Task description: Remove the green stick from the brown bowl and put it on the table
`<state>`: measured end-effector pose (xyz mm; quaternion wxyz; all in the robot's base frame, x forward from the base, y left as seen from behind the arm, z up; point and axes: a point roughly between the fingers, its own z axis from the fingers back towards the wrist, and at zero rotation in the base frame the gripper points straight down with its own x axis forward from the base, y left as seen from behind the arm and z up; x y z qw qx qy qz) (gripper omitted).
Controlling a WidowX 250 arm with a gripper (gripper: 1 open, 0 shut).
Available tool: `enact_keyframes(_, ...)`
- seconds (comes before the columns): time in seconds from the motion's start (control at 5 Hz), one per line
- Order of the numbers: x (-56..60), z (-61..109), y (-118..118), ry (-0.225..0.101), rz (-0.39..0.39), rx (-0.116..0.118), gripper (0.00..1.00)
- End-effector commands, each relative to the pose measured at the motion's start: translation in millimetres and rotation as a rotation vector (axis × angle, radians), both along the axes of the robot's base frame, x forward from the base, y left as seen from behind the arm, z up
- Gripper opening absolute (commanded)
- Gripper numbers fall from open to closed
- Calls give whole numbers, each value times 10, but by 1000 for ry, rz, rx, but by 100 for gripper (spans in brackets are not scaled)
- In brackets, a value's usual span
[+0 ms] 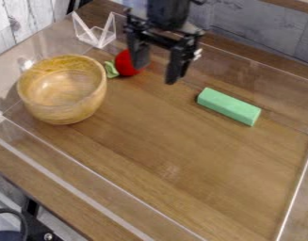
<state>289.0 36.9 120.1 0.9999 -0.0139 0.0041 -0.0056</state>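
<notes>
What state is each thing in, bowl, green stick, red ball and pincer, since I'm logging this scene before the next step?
Brown bowl: upright on the table, nothing visible inside.
Green stick: lying flat on the table, out of the bowl.
Red ball: on the table, partly hidden by the arm.
Pincer: blurred, but open.

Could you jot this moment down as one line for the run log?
green stick: on table, outside bowl | brown bowl: upright | pincer: above table, blurred
</notes>
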Motion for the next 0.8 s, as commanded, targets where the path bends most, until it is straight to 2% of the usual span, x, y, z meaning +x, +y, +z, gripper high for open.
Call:
enact_keyframes(0.0, 23, 205, 171, -142, -23, 10, 100)
enact_keyframes(0.4, 69, 261, 275, -257, -124, -6, 100)
enact_keyframes(0.6, 179, 274, 263, -309, -141, -10, 100)
